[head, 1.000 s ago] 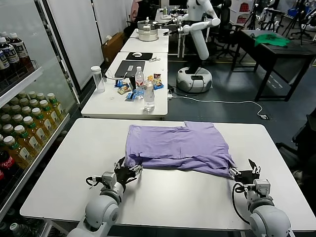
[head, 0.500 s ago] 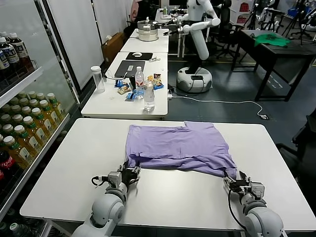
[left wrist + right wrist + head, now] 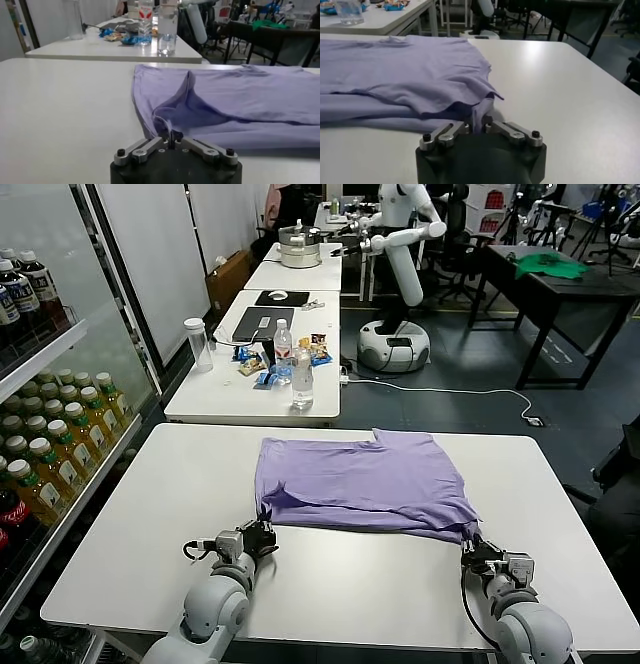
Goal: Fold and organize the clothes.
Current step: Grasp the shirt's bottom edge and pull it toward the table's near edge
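A lavender T-shirt (image 3: 360, 482) lies partly folded across the white desk (image 3: 130, 514) as the left gripper (image 3: 171, 140) and right gripper (image 3: 478, 127) each pinch a near corner between closed fingers, apparently positioned to drag the shirt together toward the near edge of the desk.

T-shirt (image 3: 362, 477) on table (image 3: 160, 514) centre, left gripper (image 3: 262, 531) at its near-left corner, right gripper (image 3: 474, 546) at near-right corner

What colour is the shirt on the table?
Light purple, a plain lavender T-shirt; no print shows. The head view shows it best.
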Robot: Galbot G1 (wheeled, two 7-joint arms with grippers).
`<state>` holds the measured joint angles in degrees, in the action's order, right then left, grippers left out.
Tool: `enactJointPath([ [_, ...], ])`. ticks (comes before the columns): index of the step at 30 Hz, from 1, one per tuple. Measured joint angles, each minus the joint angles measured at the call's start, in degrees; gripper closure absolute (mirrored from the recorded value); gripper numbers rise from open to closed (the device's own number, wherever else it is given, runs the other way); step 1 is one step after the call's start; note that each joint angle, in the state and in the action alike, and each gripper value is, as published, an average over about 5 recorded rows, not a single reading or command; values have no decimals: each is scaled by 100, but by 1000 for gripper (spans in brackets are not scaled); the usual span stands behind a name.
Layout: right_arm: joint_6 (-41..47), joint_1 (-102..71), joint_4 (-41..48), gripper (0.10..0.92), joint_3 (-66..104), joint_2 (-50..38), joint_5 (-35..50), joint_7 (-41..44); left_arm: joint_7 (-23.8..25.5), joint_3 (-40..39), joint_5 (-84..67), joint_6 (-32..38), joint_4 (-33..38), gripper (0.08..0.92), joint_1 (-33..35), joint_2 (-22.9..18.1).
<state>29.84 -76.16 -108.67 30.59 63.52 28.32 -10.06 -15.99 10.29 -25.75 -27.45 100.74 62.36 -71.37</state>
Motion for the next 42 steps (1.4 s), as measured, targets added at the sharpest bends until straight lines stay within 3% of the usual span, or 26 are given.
enactJointPath([
  [12,70,-564,-534,910,282,-207,-99,135,97,150,-144,-1,383,902,340,213],
  [30,9,-2643,-1987,907,1169,-110,-838,532,70,439,-15,-170,2103,902,2056,427],
  [36,-14,-3086,-2300,794,1258,-19,-1271,566,86,488,147,-246,2504,893,2528,474],
  [42,-157,-3195,-2639,621,1410,-71,-1538,531,125,531,402,-250,2802,755,2776,526],
])
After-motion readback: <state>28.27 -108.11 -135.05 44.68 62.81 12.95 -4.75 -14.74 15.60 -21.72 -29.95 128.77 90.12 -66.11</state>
